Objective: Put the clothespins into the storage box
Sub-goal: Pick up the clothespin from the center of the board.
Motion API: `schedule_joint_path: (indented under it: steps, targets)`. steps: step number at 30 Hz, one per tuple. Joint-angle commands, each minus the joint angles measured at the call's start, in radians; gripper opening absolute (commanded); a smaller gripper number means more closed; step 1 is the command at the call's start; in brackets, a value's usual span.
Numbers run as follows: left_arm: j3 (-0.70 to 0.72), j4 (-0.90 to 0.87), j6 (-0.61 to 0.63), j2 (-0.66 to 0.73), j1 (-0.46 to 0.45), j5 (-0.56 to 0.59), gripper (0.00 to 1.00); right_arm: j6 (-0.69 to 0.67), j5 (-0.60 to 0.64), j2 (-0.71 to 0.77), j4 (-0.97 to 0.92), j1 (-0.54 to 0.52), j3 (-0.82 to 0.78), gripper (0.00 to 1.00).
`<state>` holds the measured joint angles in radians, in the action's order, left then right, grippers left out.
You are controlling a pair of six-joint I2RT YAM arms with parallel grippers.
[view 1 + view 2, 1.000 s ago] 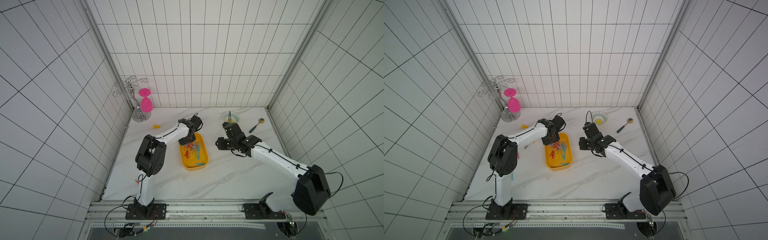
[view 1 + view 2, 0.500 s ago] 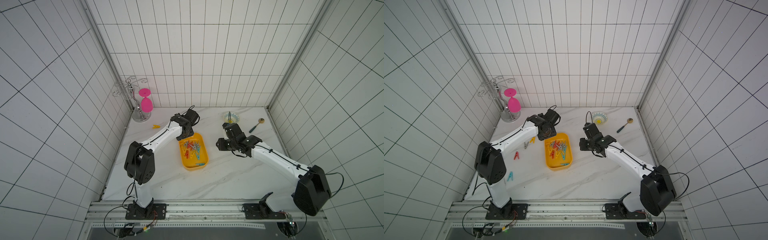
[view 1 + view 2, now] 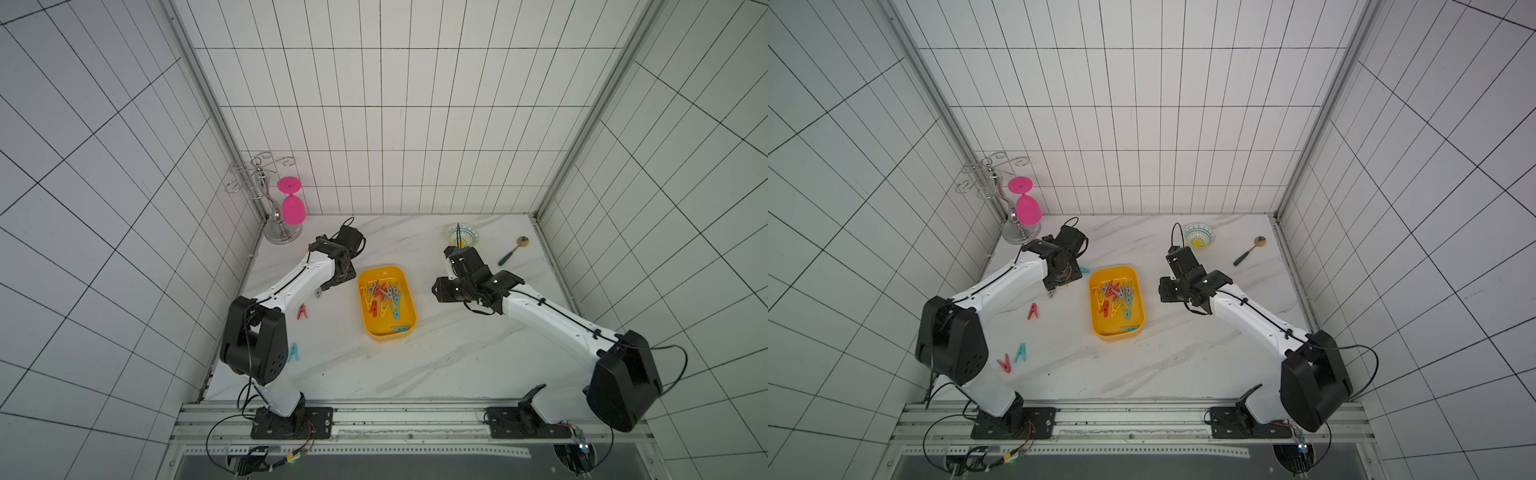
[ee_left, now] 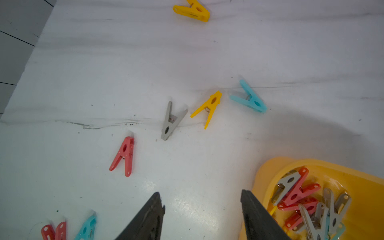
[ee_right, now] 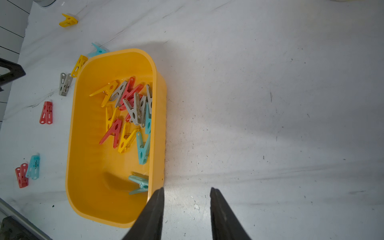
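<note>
The yellow storage box [image 3: 382, 272] [image 5: 116, 53] sits mid-table with several clothespins [image 3: 386, 297] [image 5: 128, 108] piled inside. Loose clothespins lie left of it: red [image 4: 123, 155], grey [image 4: 171, 121], yellow [image 4: 208, 108], teal [image 4: 249, 98], a farther yellow one [image 4: 192, 10], and a red and teal pair [image 3: 1004, 365] [image 3: 1020, 352] near the left arm's base. My left gripper [image 4: 200, 192] [image 3: 332, 284] hangs open and empty over bare table just left of the box. My right gripper [image 5: 186, 188] [image 3: 436, 291] is open and empty, just right of the box.
A metal glass rack [image 3: 282, 232] holding a pink glass [image 3: 293, 210] stands at the back left corner. A small patterned bowl [image 3: 462, 235] and a spoon [image 3: 513, 249] lie at the back right. Tiled walls close in three sides.
My left gripper has swung from above the box to the table left of it, and its jaws have widened. The right arm has hardly moved.
</note>
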<state>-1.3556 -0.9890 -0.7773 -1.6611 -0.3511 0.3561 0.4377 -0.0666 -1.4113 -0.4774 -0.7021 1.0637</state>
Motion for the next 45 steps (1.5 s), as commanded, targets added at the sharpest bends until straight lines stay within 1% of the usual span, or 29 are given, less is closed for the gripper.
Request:
schedule_joint_path:
  steps: [1,3,8,10,13,17,21,24,27,34,45]
  targets:
    - [-0.009,0.073,0.085,0.006,0.033,-0.024,0.61,-0.011,-0.001,-0.002,-0.02,-0.012,-0.004,0.4]
    - [-0.035,0.06,0.086,-0.036,0.044,-0.036,0.6,-0.016,-0.001,-0.014,-0.021,-0.016,0.002,0.41]
    - [-0.077,0.091,0.019,-0.129,0.051,-0.107,0.61,-0.029,0.008,-0.033,-0.024,-0.018,0.014,0.41]
    - [-0.095,0.113,-0.03,-0.163,0.051,-0.149,0.63,-0.035,0.016,-0.034,-0.029,-0.019,0.013,0.42]
    - [-0.096,0.151,-0.136,-0.197,0.052,-0.19,0.65,-0.046,0.024,-0.047,-0.03,-0.018,0.013,0.42]
    - [-0.126,0.167,-0.236,-0.248,0.052,-0.184,0.66,-0.054,0.009,-0.067,-0.033,-0.018,0.021,0.42]
    - [-0.173,0.173,-0.279,-0.298,0.048,-0.174,0.67,-0.066,0.021,-0.082,-0.033,-0.017,0.019,0.42]
    - [-0.23,0.139,-0.314,-0.354,0.048,-0.156,0.67,-0.071,0.029,-0.093,-0.032,-0.017,0.018,0.42]
    - [-0.265,0.121,-0.325,-0.403,0.049,-0.154,0.67,-0.073,0.019,-0.1,-0.028,-0.018,0.018,0.42]
    - [-0.293,0.142,-0.327,-0.46,0.052,-0.172,0.67,-0.089,0.034,-0.088,-0.028,-0.013,0.021,0.43]
    - [-0.351,0.143,-0.298,-0.548,0.079,-0.195,0.65,-0.1,0.023,-0.102,-0.032,-0.003,0.04,0.44]
